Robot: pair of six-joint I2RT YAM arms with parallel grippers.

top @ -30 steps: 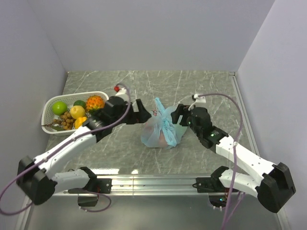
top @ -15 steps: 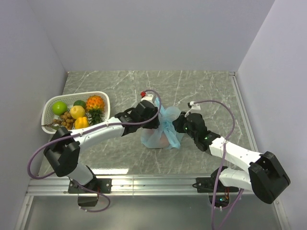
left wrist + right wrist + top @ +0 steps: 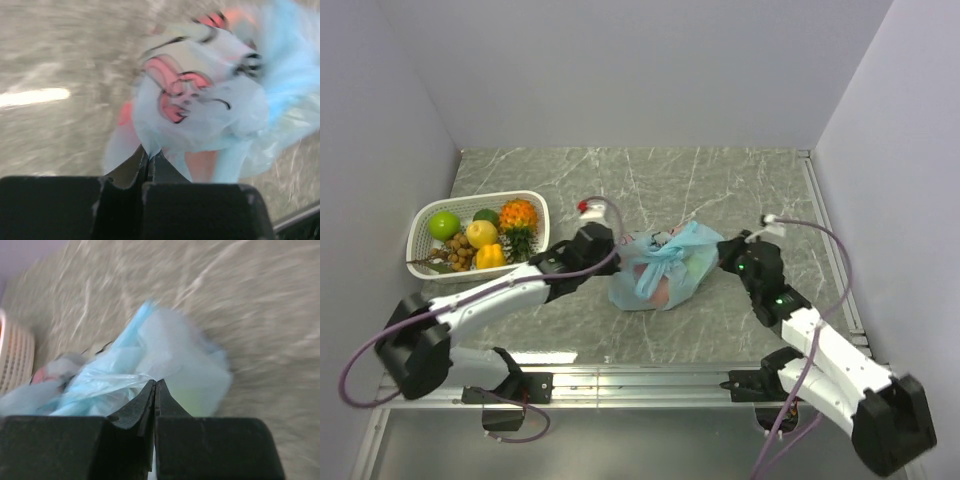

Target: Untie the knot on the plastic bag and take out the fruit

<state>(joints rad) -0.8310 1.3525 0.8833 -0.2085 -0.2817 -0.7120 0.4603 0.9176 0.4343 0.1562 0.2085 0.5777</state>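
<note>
One grey marbled table (image 3: pixel 720 180) carries everything. Two arms reach in from its near edge, the left arm (image 3: pixel 490 295) and the right arm (image 3: pixel 820 340), and they meet at the middle from opposite sides. One white slotted basket (image 3: pixel 470 199) stands at the far left, well apart from the bag; among its toy produce are one green apple (image 3: pixel 444 224) and one orange pineapple-like fruit (image 3: pixel 518 213).

One plastic bag (image 3: pixel 670 270) lies at the table's middle, between the two grippers. It is drawn out sideways, so its long axis runs left to right, with the right end a little farther back.

The left gripper (image 3: pixel 149 152) has its fingers pressed together, pinching a fold of the bag's left side. The right gripper (image 3: pixel 155 385) is likewise clamped on plastic at the bag's right end.

The fruit (image 3: pixel 662 290) shows through the film as reddish shapes; how many are inside cannot be told. One knot (image 3: pixel 658 258), a darker blue bunched twist, sits on top near the bag's middle.
</note>
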